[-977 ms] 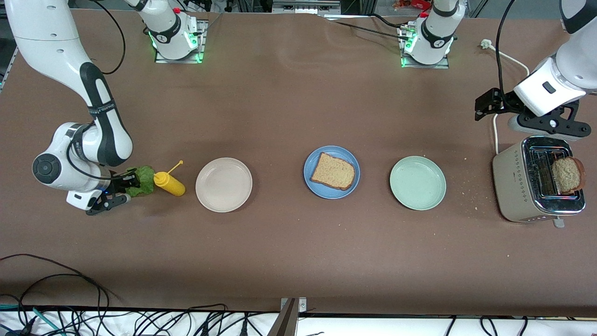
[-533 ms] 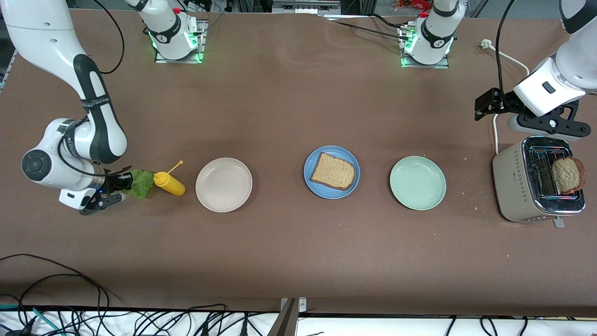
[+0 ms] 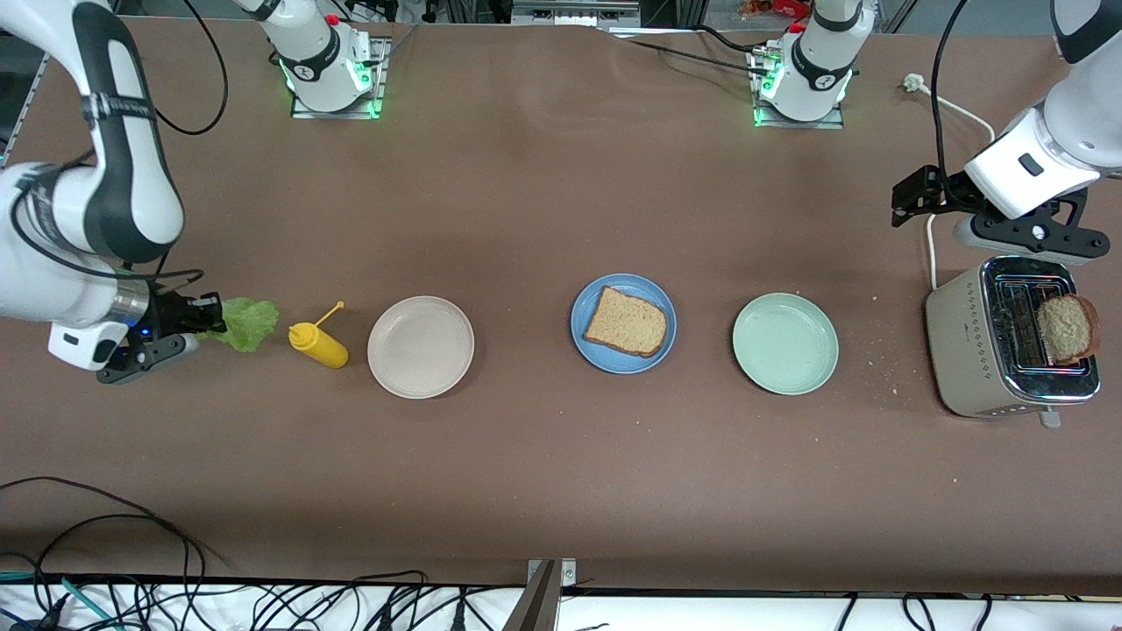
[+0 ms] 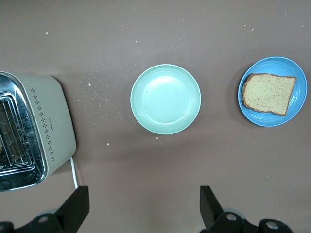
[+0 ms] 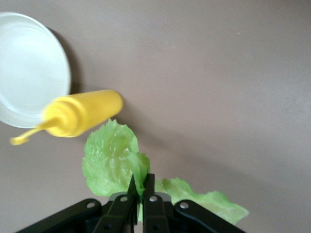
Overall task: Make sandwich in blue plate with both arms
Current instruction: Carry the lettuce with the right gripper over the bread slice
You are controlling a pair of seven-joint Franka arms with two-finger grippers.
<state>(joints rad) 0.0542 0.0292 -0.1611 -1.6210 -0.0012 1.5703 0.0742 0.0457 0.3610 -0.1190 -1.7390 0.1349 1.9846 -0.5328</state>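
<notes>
The blue plate [image 3: 614, 282] sits mid-table with one slice of toasted bread [image 3: 626, 322] on it; both also show in the left wrist view, plate [image 4: 301, 73] and bread [image 4: 268, 93]. A ruffled green lettuce leaf [image 3: 244, 321] hangs from my right gripper [image 3: 210, 320], which is shut on its edge above the table at the right arm's end. In the right wrist view the gripper [image 5: 141, 182] pinches the lettuce [image 5: 114, 160]. A second bread slice [image 3: 1065, 329] stands in the toaster [image 3: 964, 350]. My left gripper [image 3: 1034, 235] hangs open over the toaster, its jaws [image 4: 144, 204] empty.
A yellow squeeze bottle [image 3: 318, 343] lies beside the lettuce, next to a beige plate [image 3: 377, 350]. A pale green plate [image 3: 745, 350] sits between the blue plate and the toaster. Crumbs are scattered near the toaster. A white power cord [image 3: 955, 109] runs past it.
My right gripper closed on the lettuce, then rose and drew it away from the yellow bottle toward the right arm's end of the table. The left arm has not moved.
</notes>
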